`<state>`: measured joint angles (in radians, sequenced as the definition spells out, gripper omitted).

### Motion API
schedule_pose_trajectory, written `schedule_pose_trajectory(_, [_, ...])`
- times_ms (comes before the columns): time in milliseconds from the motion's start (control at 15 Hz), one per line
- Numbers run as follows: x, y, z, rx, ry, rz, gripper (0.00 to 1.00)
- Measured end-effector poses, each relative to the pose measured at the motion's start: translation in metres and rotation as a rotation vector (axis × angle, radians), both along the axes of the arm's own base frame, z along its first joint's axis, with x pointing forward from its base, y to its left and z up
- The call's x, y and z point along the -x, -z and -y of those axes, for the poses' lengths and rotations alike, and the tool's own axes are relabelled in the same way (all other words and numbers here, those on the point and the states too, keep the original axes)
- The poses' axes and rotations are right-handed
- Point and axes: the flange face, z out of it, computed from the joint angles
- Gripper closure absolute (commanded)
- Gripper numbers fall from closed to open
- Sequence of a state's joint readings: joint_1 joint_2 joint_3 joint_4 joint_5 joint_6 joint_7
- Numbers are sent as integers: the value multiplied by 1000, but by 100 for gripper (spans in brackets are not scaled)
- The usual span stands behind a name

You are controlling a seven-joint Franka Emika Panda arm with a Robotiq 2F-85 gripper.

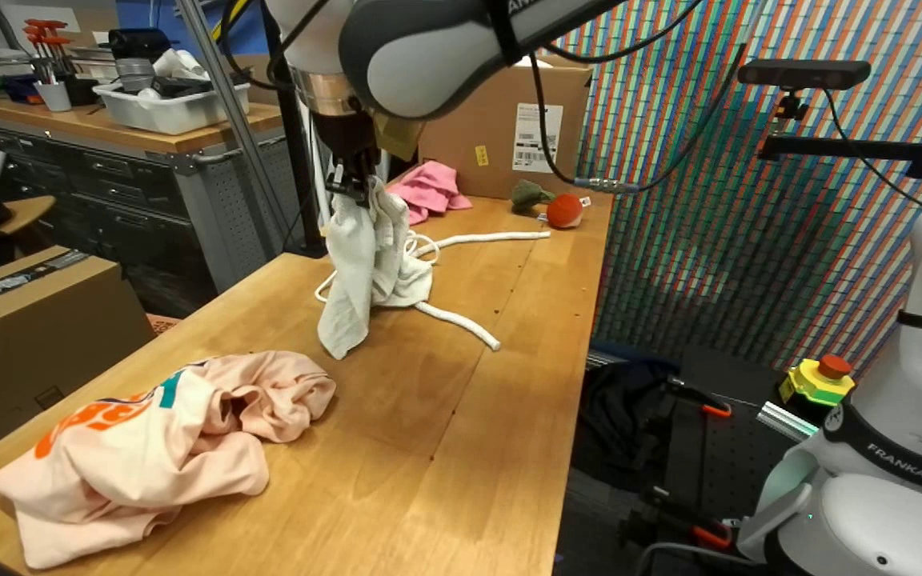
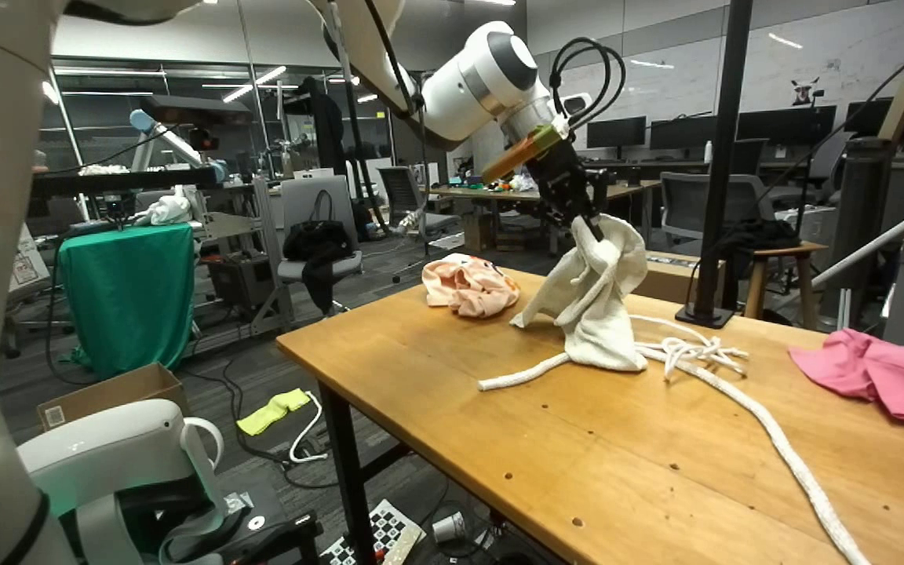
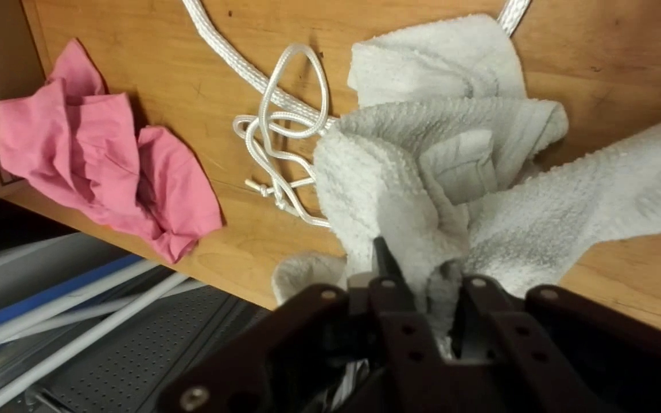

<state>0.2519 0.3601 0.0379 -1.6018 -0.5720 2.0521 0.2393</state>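
We note hand (image 3: 431, 281) grasping wht. towel (image 3: 388, 189), lower part on worktop (image 1: 461, 424) w/ rope (image 1: 461, 322) partly beneath; pink cloth (image 3: 107, 160) nr. a long edge.

Pinches a bunched white towel (image 3: 393, 189) in the gripper (image 3: 431, 289) at the near side, with folds spreading right over a wooden tabletop (image 3: 623, 74). Looks down on a thin white cord (image 3: 277, 184) just left of the towel, looped across a thick white rope (image 3: 233, 57). Takes in a crumpled pink cloth (image 3: 107, 155) farther left, and white bars (image 3: 92, 335) and a perforated panel (image 3: 118, 367) near left.
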Motion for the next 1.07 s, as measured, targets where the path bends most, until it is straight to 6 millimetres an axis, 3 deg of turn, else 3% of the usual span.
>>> schedule_pose_trajectory(267, [28, -50, -2, -64, -92, -132, 83])
schedule_pose_trajectory(533, [61, -83, -10, -100, -203, -274, 83])
schedule_pose_trajectory(800, [89, -97, -30, -134, -314, -351, 83])
schedule_pose_trajectory(1067, [116, -90, -52, -212, -367, -399, 83])
